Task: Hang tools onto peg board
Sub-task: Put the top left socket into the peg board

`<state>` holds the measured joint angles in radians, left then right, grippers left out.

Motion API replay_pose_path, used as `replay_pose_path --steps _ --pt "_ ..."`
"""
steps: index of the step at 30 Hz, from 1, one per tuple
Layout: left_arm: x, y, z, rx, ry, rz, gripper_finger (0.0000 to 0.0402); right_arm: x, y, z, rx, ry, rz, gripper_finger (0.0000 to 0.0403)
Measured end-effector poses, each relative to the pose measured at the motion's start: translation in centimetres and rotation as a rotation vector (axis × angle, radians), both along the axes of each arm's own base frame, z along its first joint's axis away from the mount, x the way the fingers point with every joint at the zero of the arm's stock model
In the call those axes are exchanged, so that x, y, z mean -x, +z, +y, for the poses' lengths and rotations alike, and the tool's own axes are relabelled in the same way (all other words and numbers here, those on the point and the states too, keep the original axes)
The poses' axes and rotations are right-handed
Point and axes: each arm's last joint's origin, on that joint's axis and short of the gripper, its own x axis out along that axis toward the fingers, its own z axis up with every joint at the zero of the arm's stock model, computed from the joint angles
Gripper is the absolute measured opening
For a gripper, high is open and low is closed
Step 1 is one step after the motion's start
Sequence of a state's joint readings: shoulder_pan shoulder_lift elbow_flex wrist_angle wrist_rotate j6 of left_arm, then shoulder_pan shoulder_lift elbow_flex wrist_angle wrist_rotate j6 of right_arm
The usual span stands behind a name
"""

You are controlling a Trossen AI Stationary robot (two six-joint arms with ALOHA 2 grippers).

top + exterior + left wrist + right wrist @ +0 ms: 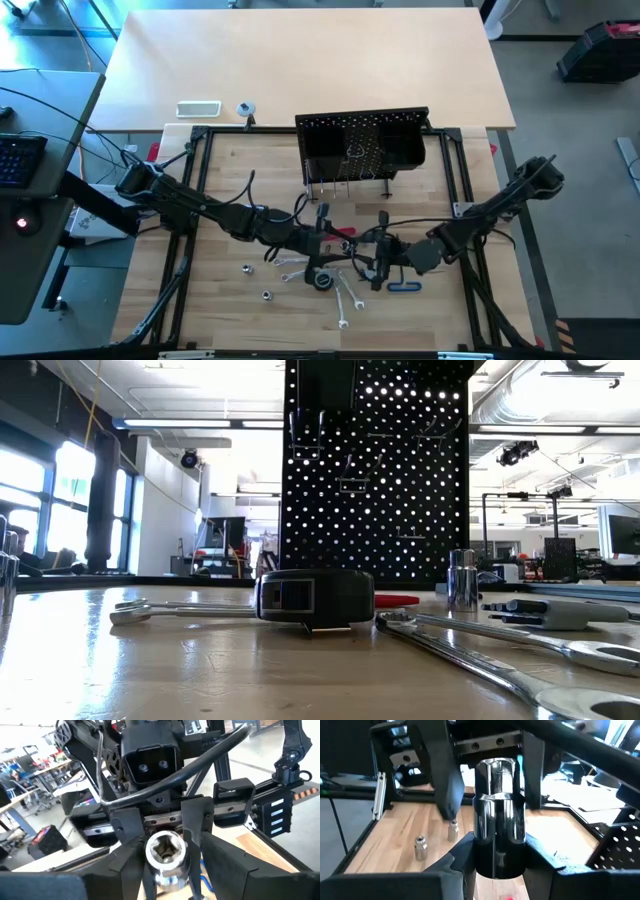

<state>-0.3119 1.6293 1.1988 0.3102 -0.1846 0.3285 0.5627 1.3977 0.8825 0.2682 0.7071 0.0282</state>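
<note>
Overhead looks straight down; low views peg board [375, 470] level; wrists close-up.

a light wooden table [220, 310] carries the black peg board [362, 148] at its far side, with silver wrenches [345, 303], small silver sockets [267, 295], a black tape measure [314, 598] and a blue-ended key [404, 287] lying nearer.

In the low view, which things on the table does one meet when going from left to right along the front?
Slim wrench lying flat → black tape measure → red-handled tool → upright silver socket → large wrench ends at the right edge.
</note>
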Motion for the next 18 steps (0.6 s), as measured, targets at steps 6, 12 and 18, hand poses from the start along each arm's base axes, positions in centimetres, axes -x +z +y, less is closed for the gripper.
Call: replay_pose_path --steps 6,12,18 --pt "0.9 1.1 -0.3 -0.043 0.027 -0.029 0.0193 1.8 1.2 0.2 0.025 -0.034 -0.008 0.0111" --pt "2.0 1.7 -0.7 -0.089 0.057 0.009 0.0197 3.6 3.2 0.1 0.067 -0.069 0.008 0.0111" --pt "3.1 1.4 -1.1 -0.112 0.08 0.103 0.0197 4.3 7.4 0.1 0.176 -0.113 0.064 0.0111"
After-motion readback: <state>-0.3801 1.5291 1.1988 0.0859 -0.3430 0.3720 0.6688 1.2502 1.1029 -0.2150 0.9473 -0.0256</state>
